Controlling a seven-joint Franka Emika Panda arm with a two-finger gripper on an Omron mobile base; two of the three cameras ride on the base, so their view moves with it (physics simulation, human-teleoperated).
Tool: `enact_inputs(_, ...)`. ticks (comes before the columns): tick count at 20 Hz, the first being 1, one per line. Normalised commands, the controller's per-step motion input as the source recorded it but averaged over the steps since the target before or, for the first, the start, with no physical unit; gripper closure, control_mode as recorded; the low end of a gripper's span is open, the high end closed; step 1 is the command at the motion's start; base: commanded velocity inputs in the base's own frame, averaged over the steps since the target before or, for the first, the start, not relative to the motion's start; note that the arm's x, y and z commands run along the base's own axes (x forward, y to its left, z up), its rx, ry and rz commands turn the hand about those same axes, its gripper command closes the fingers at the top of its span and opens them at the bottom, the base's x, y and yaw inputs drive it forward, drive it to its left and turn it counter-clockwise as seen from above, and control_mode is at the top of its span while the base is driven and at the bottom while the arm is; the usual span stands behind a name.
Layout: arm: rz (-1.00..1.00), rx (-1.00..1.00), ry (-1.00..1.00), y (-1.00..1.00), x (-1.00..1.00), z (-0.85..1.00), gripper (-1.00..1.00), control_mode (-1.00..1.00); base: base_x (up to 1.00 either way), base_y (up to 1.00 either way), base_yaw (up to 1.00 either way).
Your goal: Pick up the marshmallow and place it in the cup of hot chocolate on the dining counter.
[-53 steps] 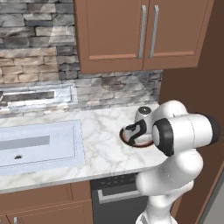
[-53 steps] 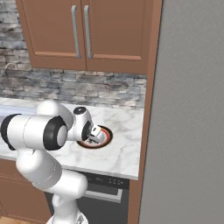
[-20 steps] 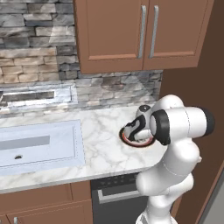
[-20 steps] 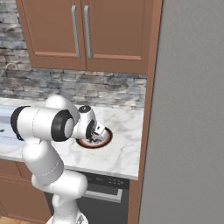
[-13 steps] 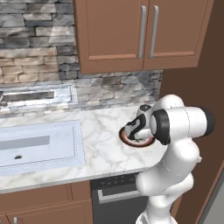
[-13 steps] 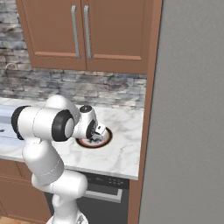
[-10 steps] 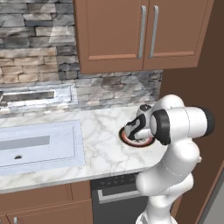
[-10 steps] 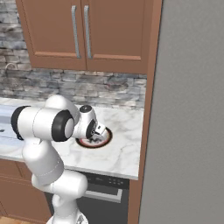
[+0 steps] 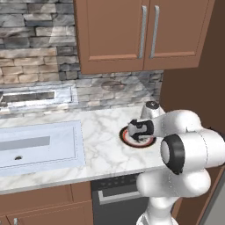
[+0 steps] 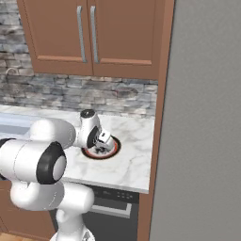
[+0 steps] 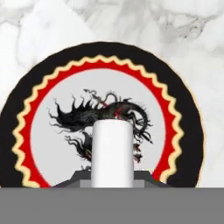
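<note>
Marble worktop [image 9: 101,149] by the sink, near its right edge: our gripper [image 9: 137,130] is a little above the plate [image 11: 183,131], seemingly clamped on the marshmallow [image 11: 112,153]. We'd squeeze gently and lift straight up.

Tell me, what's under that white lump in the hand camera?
The marshmallow is held in the gripper above a round plate with a black-and-red rim. Around it shows a black dragon drawing on the grey centre; the part of the drawing beneath the marshmallow is covered. The plate lies on a marble counter.
</note>
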Motion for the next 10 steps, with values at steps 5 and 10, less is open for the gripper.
enact_inputs(5, 0.00, 0.05, 0.01, 0.00, -0.54, 0.96, 1.00, -1.00, 0.00, 0.00, 0.00)
enact_inputs(10, -0.01, 0.05, 0.13, 0.00, -0.34, 0.98, 1.00, -1.00, 0.00, 0.00, 0.00)
